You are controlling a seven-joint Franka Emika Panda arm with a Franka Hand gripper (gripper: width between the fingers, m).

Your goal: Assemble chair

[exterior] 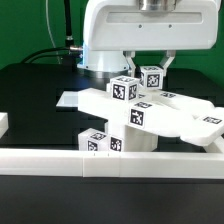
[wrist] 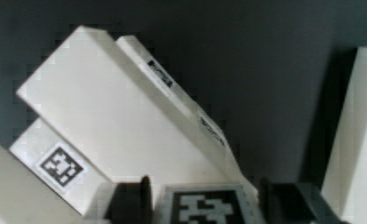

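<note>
Landmark: take the low white border wall (exterior: pixel 110 163) as your reference; it runs across the front of the black bench (exterior: pixel 30 85) in the exterior view.
Chair parts: you see the white tagged chair pieces (exterior: pixel 150 112) piled just behind the border wall, near its middle and toward the exterior view's right.
Lowest piece: a short block (exterior: pixel 105 140) with two tags stands right behind the wall, under the stack.
Flat panels: broad panels (exterior: pixel 190 118) lie tilted on top of it, reaching toward the exterior view's right end of the wall.
Hand: the hand (exterior: pixel 140 72) sits above the pile, farther back from the wall, under the big white arm (exterior: pixel 140 30).
Hand state: in the wrist view, your dark fingers (wrist: pixel 139 200) sit on either side of a tagged piece (wrist: pixel 205 205); you cannot tell whether they truly press on it.
Wrist view: a slanted white panel (wrist: pixel 118 110) fills part of it, left of centre.
Marker board: a flat white sheet (exterior: pixel 70 98) lies well behind the wall; its tags are not legible.
</note>
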